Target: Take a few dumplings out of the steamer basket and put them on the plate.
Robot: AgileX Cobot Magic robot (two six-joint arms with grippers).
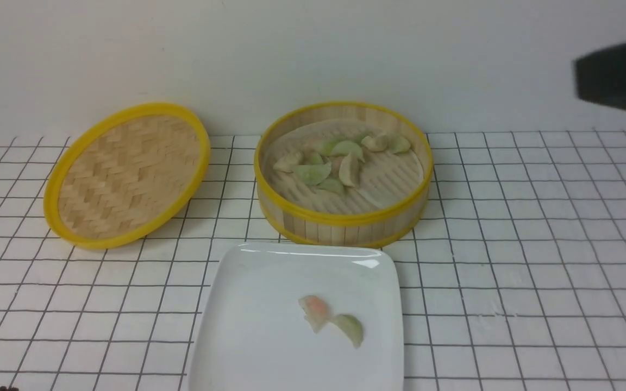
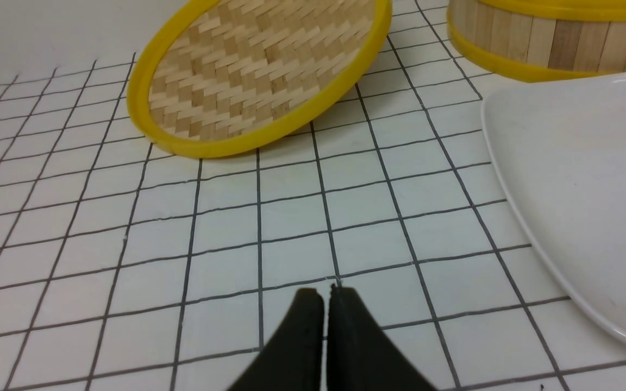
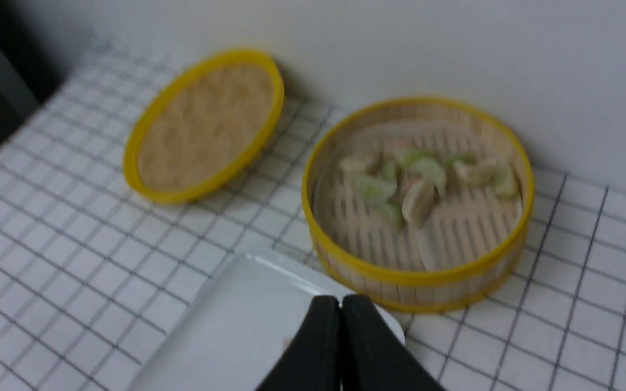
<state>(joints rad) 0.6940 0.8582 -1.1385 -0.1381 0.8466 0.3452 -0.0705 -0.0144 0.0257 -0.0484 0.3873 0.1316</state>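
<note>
Two dumplings (image 1: 330,319) lie on the plate (image 1: 248,336), which sits at six o'clock from the steamer basket (image 1: 344,220); about eight remain inside. Left gripper (image 2: 325,296) and right gripper (image 3: 340,304) are both pinched together, empty.

Tilted woven lid (image 1: 128,175), gridded tabletop (image 1: 536,260)

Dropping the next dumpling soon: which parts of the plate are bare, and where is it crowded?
The glossy white square plate is bare across its left half and along the edge nearest the round bamboo steamer basket. The crowded patch is right of centre, where a pink-orange dumpling and a pale green dumpling lie touching. Both claws appear closed.
</note>
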